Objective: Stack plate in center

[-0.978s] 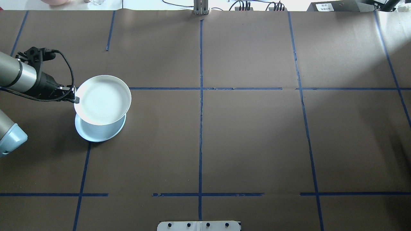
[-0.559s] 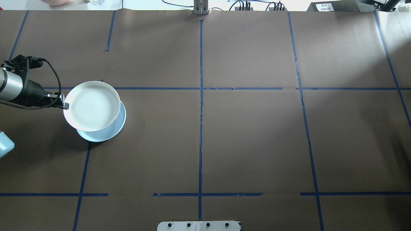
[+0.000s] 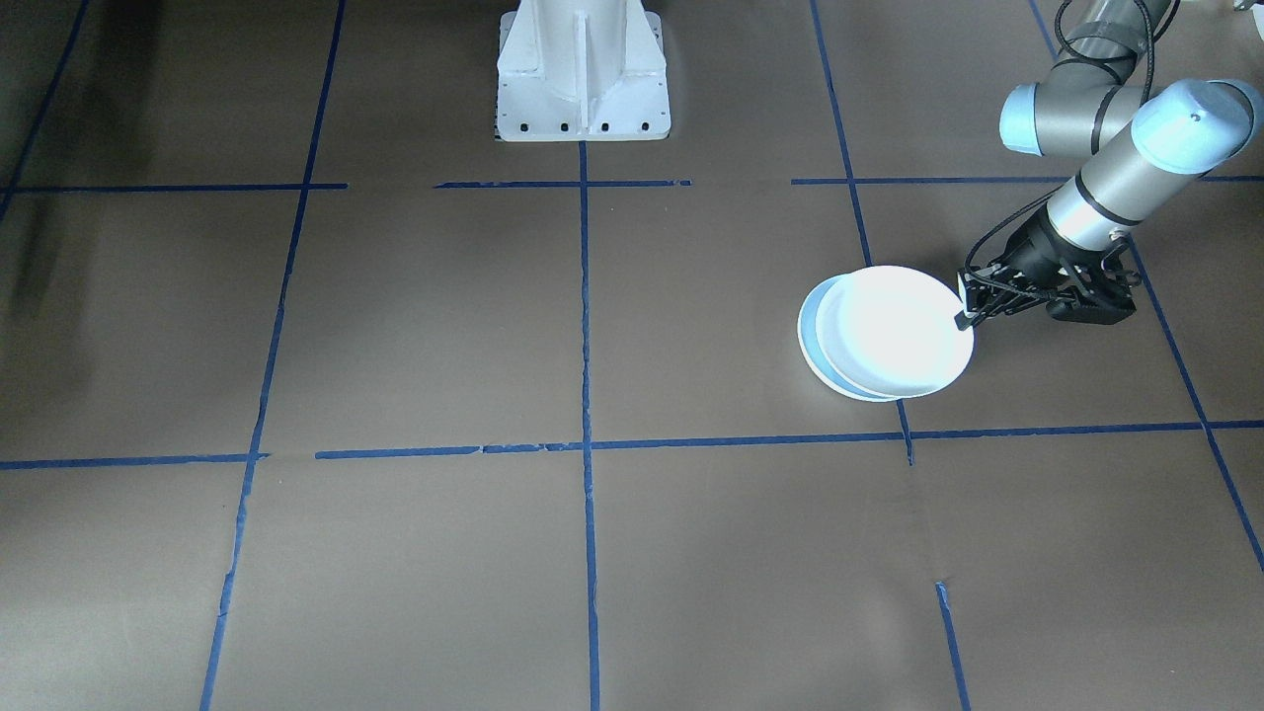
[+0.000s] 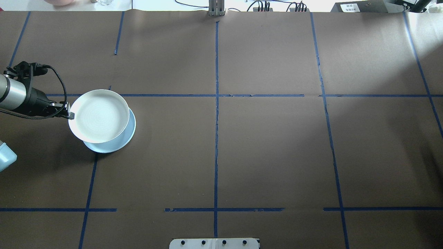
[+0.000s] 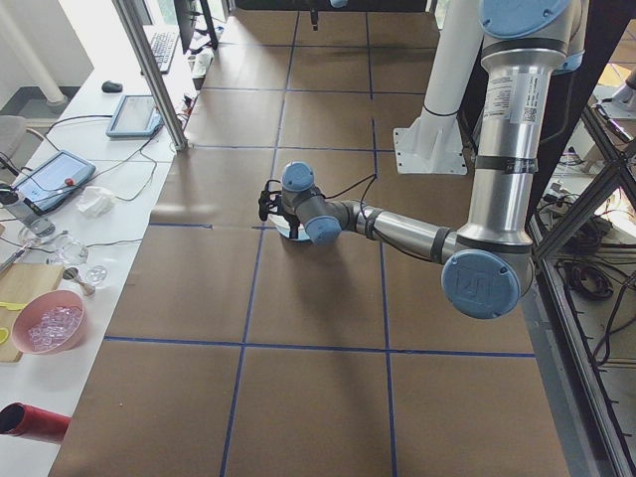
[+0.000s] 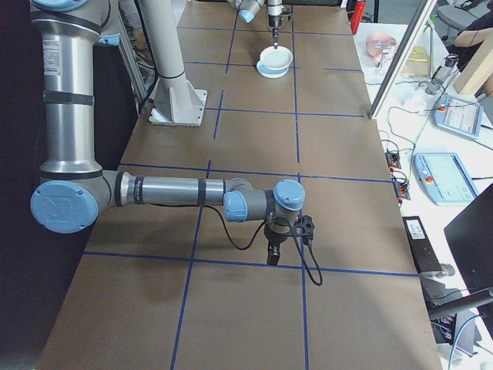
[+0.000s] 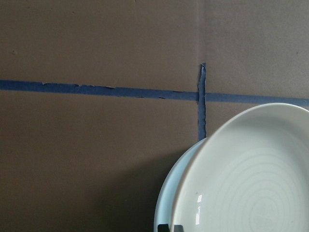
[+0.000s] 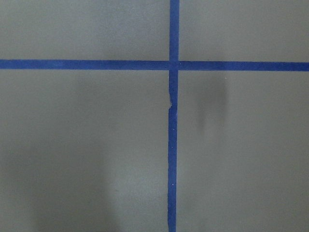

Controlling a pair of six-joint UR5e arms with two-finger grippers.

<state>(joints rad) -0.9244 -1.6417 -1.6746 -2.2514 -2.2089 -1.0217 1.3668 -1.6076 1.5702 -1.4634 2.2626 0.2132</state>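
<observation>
The left gripper [image 4: 70, 114] pinches the rim of the white plate [image 4: 99, 116], overhanging the blue-white plate [image 4: 128, 133] beneath; released off-centre, it could slide off.

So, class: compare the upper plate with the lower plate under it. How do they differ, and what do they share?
The upper plate is whitish; the lower plate is pale blue. The upper plate is gripped at its rim by the left gripper; the lower plate lies free on the table. The upper plate shows fully and sits off-centre; the lower plate shows only as a crescent. Both are round, shallow and rimmed.
</observation>
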